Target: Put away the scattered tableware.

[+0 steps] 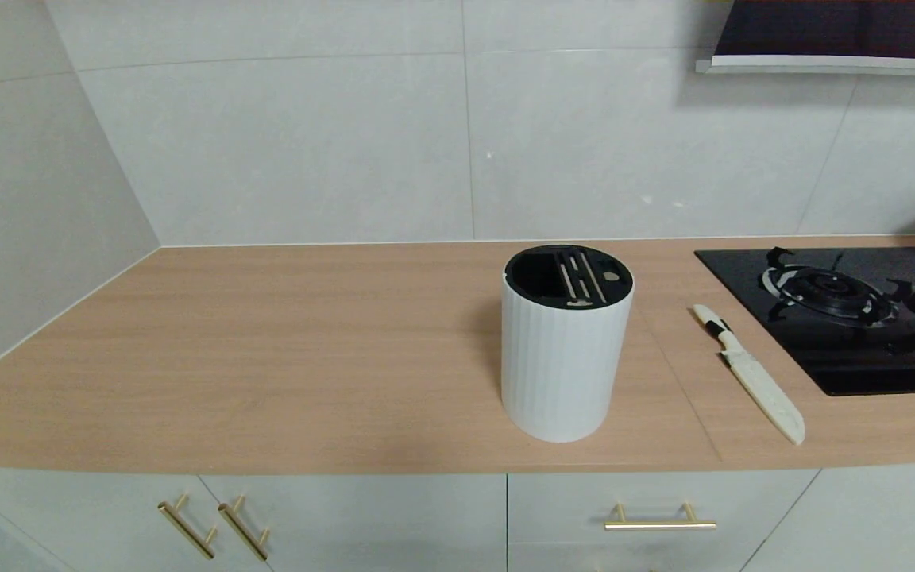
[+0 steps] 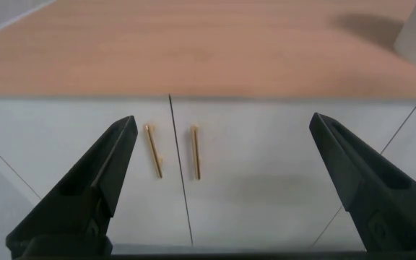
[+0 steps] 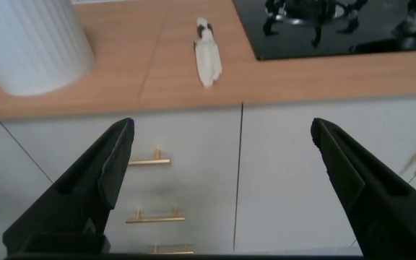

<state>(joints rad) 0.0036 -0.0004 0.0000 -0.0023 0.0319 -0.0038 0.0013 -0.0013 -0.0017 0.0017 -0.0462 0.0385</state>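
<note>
My right gripper: fingers spread wide, in front of white cabinet doors with gold handles. On the wooden counter, a white knife lies flat between the ribbed white holder and the black hob, touching neither. Its blade seems to point toward the front edge.

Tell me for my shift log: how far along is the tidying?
Done: nothing yet; no handle sticks out of the white holder. In hand: nothing; the left gripper and right gripper are open, facing the cabinet doors. To do: the knife lies on the counter between holder and hob, waiting to be slotted in.
</note>
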